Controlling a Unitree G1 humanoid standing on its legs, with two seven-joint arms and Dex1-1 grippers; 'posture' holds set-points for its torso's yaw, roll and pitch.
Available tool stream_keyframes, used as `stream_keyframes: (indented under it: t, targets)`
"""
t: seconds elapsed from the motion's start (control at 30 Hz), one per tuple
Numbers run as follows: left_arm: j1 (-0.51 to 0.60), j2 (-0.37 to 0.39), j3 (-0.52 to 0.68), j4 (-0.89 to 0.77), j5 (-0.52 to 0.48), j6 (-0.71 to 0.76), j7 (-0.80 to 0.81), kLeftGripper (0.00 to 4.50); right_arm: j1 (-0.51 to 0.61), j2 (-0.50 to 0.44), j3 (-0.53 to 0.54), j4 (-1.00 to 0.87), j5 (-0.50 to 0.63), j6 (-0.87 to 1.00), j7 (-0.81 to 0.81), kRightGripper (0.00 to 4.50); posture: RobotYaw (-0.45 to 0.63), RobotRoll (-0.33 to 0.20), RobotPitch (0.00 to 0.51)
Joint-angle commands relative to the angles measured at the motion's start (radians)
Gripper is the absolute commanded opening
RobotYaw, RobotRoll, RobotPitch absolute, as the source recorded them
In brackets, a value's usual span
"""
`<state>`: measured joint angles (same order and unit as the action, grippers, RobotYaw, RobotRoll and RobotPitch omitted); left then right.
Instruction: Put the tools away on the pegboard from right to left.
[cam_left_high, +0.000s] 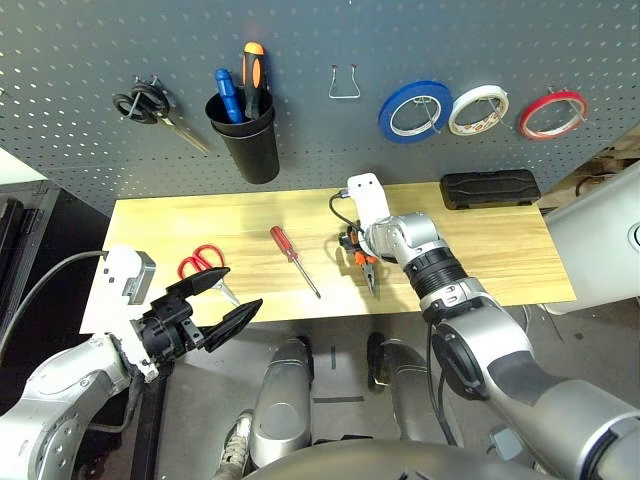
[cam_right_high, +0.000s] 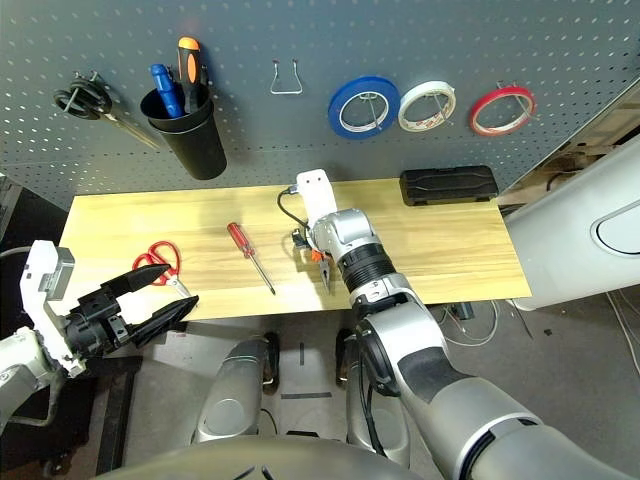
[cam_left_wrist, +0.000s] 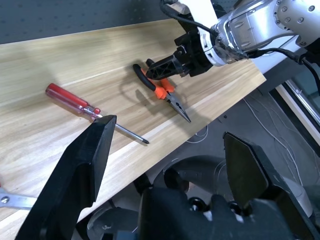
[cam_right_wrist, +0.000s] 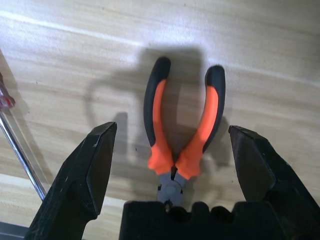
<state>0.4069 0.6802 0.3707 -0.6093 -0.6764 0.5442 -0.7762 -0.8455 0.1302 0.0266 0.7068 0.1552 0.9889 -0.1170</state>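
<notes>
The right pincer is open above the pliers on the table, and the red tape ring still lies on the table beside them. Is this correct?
Not quite. The red tape ring hangs on the pegboard, as the left eye view shows. The rest holds: the right pincer is open above the pliers, which lie on the table.

My right gripper (cam_left_high: 357, 252) hid the upper handles of the pliers (cam_left_high: 368, 272) from my head camera, and in its wrist view its own body covered their nose. The red-handled scissors (cam_left_high: 203, 262) beside my left gripper (cam_left_high: 222, 301) had their blades partly behind its fingers, and the left wrist view cut them off at the edge. The screwdriver (cam_right_wrist: 20, 150) beside the pliers was cropped too.
</notes>
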Motion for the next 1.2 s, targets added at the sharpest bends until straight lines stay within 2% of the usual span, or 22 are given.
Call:
stream_keyframes:
  t: [0.03,0.33,0.67,0.8,0.93,1.07,1.2]
  targets:
    - [0.009,-0.003,-0.022,0.014,0.013,-0.004,-0.002,4.5,0.033,0.071,-0.016,0.013,0.003,0.024,-0.013,4.47,0.26,0.0,0.22]
    - [0.016,0.0,-0.014,-0.013,0.001,0.011,0.013,4.5,0.037,0.082,-0.029,0.118,0.009,-0.016,-0.001,4.47,0.28,0.0,0.221]
    - [-0.005,0.011,-0.016,-0.019,-0.008,0.03,0.027,4.5,0.012,0.084,-0.037,0.325,-0.011,-0.165,0.014,4.47,0.28,0.0,0.218]
    - [-0.037,0.011,-0.031,0.001,-0.005,0.027,0.02,4.5,0.002,0.075,-0.031,0.394,-0.028,-0.233,0.031,3.55,0.28,0.0,0.21]
    - [-0.077,0.011,-0.048,0.022,-0.001,0.017,0.007,4.5,-0.011,0.052,-0.015,0.383,-0.052,-0.26,0.066,2.13,0.27,0.0,0.198]
    - [-0.146,0.013,-0.041,0.045,-0.028,0.025,0.004,4.5,0.032,-0.007,0.04,0.26,-0.081,-0.266,0.159,2.11,0.25,0.0,0.19]
    - [-0.208,0.031,-0.027,0.086,-0.032,0.022,-0.019,4.5,0.171,-0.102,0.118,-0.064,-0.092,-0.273,0.309,2.11,0.22,0.0,0.177]
